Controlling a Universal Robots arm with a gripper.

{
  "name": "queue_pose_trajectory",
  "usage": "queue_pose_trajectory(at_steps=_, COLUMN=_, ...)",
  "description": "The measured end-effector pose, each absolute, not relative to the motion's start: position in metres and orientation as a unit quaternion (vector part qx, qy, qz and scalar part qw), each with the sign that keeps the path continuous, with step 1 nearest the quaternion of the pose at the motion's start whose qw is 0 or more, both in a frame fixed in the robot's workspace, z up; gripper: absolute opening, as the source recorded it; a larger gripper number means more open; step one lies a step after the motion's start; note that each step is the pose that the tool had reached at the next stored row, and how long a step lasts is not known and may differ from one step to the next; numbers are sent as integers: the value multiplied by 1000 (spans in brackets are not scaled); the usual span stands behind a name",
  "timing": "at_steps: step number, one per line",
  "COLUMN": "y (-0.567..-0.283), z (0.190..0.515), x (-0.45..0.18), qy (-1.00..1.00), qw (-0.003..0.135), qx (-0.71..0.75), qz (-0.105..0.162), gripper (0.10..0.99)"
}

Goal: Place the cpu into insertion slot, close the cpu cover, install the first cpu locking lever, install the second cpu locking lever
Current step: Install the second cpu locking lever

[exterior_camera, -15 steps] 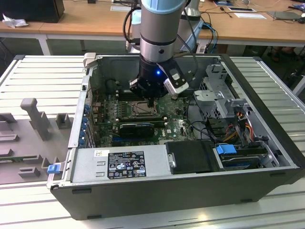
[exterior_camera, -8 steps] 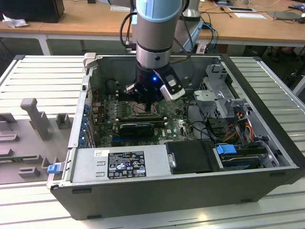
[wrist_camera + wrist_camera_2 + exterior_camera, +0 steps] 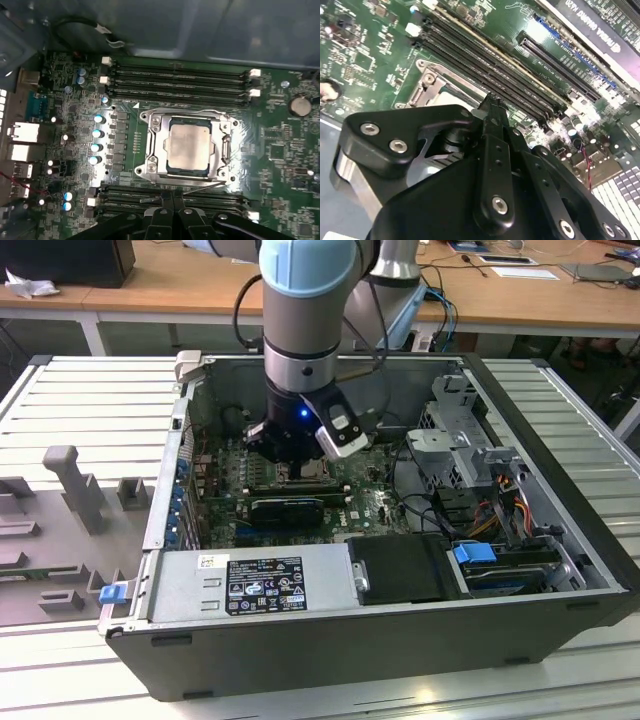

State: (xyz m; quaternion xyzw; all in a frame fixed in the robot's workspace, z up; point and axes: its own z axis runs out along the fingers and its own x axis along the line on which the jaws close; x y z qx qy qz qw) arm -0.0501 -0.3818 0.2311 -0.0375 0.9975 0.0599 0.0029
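Down inside the insertion slot (image 3: 189, 147) the cpu (image 3: 189, 145) is already seated under the cpu cover (image 3: 155, 145). Gripper (image 3: 172, 197) fingers are pinched together, empty. Thin springy levers, probably best pushed at the tips.

Silver, pale-blue-capped arm (image 3: 305, 315), black gripper (image 3: 292, 452)

A robotics lab or workshop: an open grey metal computer case (image 3: 400, 640) lies on a ribbed aluminium bench (image 3: 90, 390), with long wooden desks (image 3: 180, 285) and trailing blue cables (image 3: 440, 315) behind.
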Motion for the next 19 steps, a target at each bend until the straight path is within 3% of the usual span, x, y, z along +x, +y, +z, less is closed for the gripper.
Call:
queue_pose_trajectory(at_steps=7, y=-382, z=214, x=-57, qy=997, qw=3, qx=-38, qz=63, gripper=106)
queue_pose_trajectory(at_steps=19, y=-397, z=211, x=-72, qy=993, qw=8, qx=-38, qz=114, gripper=106)
